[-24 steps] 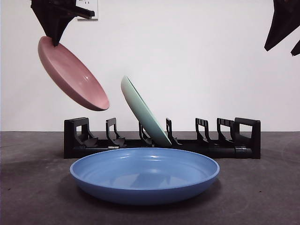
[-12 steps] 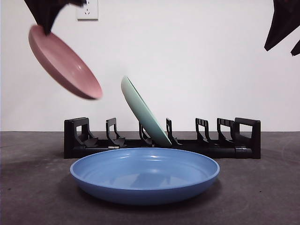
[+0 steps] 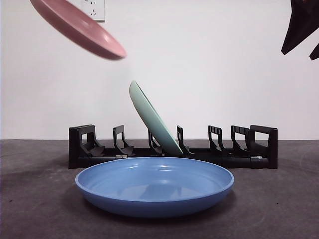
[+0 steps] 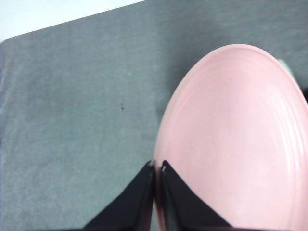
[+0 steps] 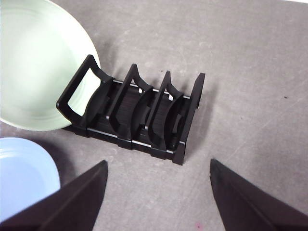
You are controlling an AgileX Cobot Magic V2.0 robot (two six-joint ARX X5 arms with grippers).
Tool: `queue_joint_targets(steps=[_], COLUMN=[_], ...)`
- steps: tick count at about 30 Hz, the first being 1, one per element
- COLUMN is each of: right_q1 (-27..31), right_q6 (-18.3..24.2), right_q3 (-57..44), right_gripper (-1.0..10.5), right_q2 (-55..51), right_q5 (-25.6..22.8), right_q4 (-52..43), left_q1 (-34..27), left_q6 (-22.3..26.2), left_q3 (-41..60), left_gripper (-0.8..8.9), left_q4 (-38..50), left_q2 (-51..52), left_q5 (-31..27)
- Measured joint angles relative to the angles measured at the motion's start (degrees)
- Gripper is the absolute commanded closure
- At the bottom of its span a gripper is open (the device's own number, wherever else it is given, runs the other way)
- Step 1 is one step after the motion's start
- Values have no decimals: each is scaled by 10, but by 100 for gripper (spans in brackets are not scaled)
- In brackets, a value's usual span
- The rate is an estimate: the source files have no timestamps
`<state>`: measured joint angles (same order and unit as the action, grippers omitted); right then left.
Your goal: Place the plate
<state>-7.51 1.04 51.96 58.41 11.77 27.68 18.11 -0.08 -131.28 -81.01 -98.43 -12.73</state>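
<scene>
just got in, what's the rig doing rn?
The left gripper has its fingers shut on the rim of a pink plate, held tilted high above the table, up and to one side of the black dish rack. A green plate already leans in a middle slot of the rack. A blue plate lies flat on the table in front of the rack. The right gripper waits open above the rack's other end.
</scene>
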Motion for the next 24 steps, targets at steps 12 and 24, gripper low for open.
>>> queue_joint_targets(steps=[12, 24], right_q1=[0, 0], right_q6=[0, 0], right_q3=[0, 0], right_gripper=[618, 619], right_q2=[0, 0], right_q5=[0, 0], right_q4=[2, 9], left_q1=[0, 1], left_q6=[-2, -79], left_q3=[263, 669], left_gripper=[804, 804], left_q4=[59, 294], left_q2=[185, 443], left_q5=[104, 188])
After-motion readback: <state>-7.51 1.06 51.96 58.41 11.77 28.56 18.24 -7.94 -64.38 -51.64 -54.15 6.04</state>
